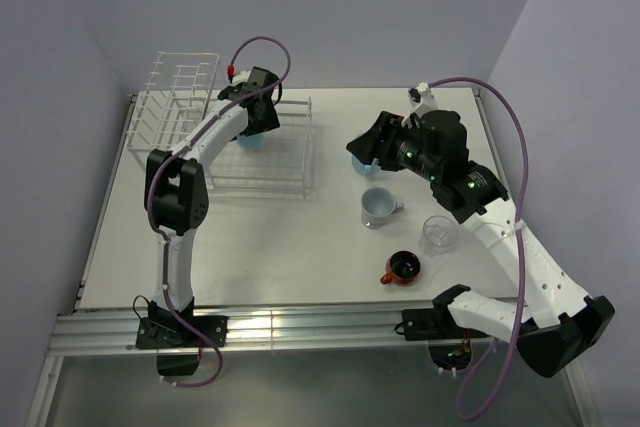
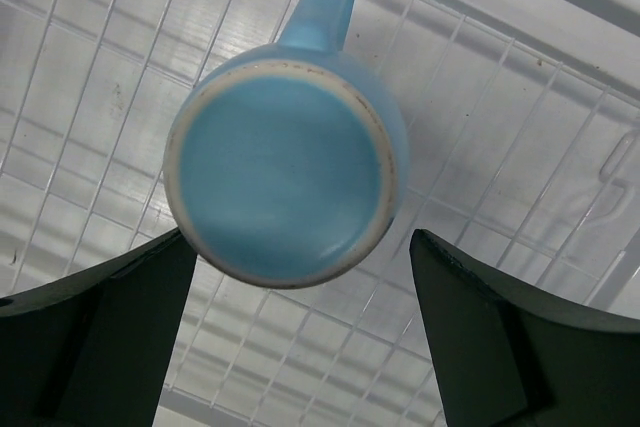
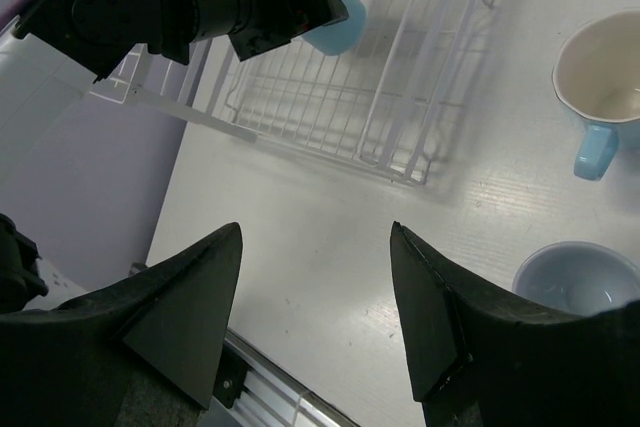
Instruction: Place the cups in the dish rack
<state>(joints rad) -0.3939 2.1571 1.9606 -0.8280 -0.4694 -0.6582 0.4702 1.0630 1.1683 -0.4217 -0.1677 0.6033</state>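
Observation:
A light blue mug (image 2: 285,182) rests upside down on the wire floor of the white dish rack (image 2: 520,147), handle pointing away from me. My left gripper (image 2: 303,237) is open around it, with a clear gap at the right finger (image 2: 500,327). From above, this mug (image 1: 250,140) sits in the rack (image 1: 290,185) under the left gripper (image 1: 255,119). My right gripper (image 3: 315,230) is open and empty over bare table. Beside it are a second light blue mug (image 3: 605,77) and a pale grey-blue mug (image 3: 580,282). A glass tumbler (image 1: 438,234) and an orange-red cup (image 1: 403,268) stand nearer the front.
The rack's tall upright grid (image 1: 175,97) stands at the back left, left of my left arm. The right gripper (image 1: 362,147) hovers right of the rack. The remaining cups cluster on the right half of the table (image 1: 260,247).

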